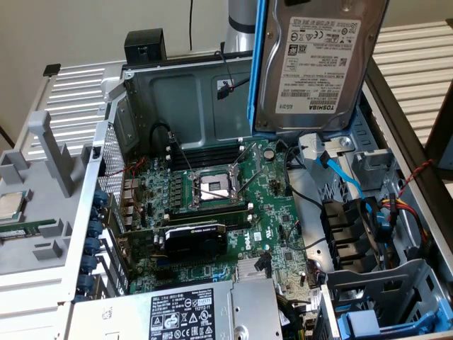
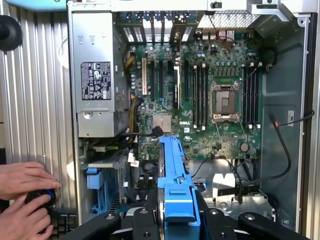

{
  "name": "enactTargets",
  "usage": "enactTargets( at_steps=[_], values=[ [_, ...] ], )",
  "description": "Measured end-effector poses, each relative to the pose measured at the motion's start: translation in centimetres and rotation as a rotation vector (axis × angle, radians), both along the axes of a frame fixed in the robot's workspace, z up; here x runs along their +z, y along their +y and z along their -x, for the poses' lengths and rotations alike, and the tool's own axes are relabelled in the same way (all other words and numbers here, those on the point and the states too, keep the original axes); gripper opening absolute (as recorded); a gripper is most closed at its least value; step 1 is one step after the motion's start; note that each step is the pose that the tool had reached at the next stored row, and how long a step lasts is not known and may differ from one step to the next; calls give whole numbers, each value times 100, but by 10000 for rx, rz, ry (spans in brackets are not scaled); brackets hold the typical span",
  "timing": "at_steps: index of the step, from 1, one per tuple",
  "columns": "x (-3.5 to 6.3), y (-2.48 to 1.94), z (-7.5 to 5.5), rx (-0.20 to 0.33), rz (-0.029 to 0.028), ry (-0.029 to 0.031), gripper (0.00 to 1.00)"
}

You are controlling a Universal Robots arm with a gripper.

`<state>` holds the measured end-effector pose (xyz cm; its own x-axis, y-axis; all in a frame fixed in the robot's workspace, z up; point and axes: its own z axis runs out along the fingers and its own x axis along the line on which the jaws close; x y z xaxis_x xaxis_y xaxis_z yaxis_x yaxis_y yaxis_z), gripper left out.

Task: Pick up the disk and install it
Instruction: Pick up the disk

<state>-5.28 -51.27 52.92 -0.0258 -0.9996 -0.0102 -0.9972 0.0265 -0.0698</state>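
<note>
The disk [image 1: 315,64], a silver hard drive with a white TOSHIBA label in a blue plastic frame, hangs upright high above the open computer case, over its far right part in the exterior view. In the wrist view I see the disk's blue frame [image 2: 175,180] edge-on, clamped between the black fingers [image 2: 145,222] of my gripper [image 2: 177,220]. The gripper is shut on the disk, which is well clear of the motherboard [image 1: 219,191] below.
The open case holds a green motherboard with an empty processor socket [image 1: 212,185], a grey power-supply box [image 1: 184,312], loose cables [image 1: 340,170] and a drive bay with a blue part [image 1: 368,322]. A small silver chip [image 1: 10,205] lies on the grey tray. A person's hands [image 2: 25,195] rest beside the case.
</note>
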Motion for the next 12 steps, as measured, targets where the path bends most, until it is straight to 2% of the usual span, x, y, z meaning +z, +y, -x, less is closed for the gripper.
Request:
enactTargets(
  at_steps=[5,8,10,12],
  values=[
    [6,-71,-92,0,0,-6,37],
    [6,-109,-115,0,0,-34,37],
    [7,-128,-123,0,0,-94,37],
    [7,-136,-127,-2,1,-204,37]
  ],
)
